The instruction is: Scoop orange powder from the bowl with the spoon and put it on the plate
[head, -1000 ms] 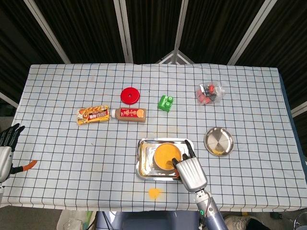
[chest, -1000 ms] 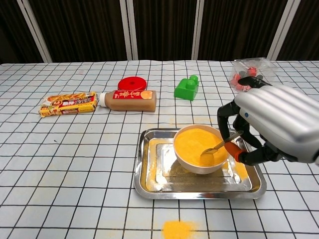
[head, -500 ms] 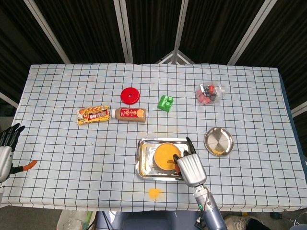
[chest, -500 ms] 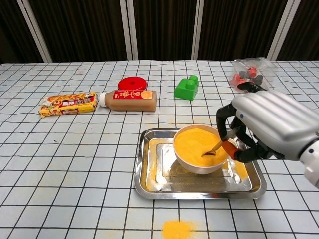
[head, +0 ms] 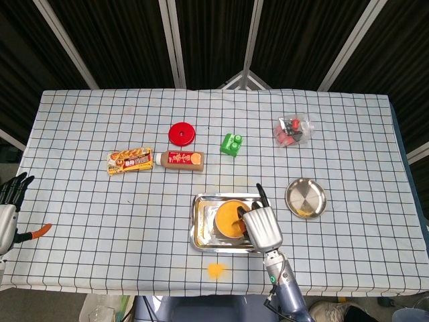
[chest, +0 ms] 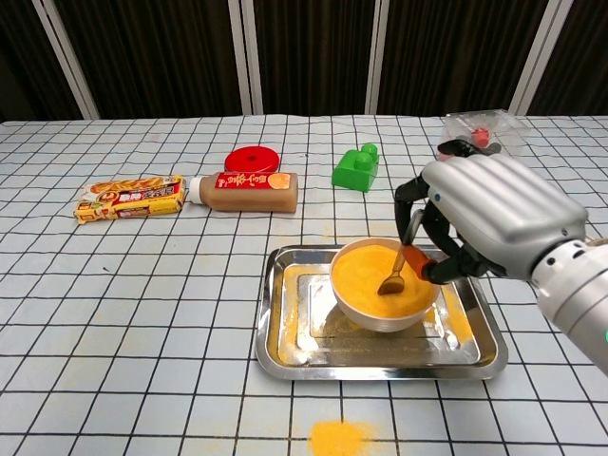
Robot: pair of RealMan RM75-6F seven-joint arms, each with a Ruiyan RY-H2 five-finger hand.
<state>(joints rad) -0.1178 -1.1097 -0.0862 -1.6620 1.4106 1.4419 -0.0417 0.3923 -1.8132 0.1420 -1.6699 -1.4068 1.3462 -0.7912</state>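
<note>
The bowl [chest: 385,293], full of orange powder [chest: 375,271], sat near the table's front edge; the spoon [chest: 395,271] dipped steeply into it. The steel plate [head: 305,198] lay toward the right edge.

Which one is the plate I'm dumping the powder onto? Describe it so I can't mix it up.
Start at the rectangular steel tray near the table's front edge, where the right hand works the bowl. Just right of it, on bare cloth, sits the plate: small, round, shiny metal, with a little orange powder at its near edge.
</note>
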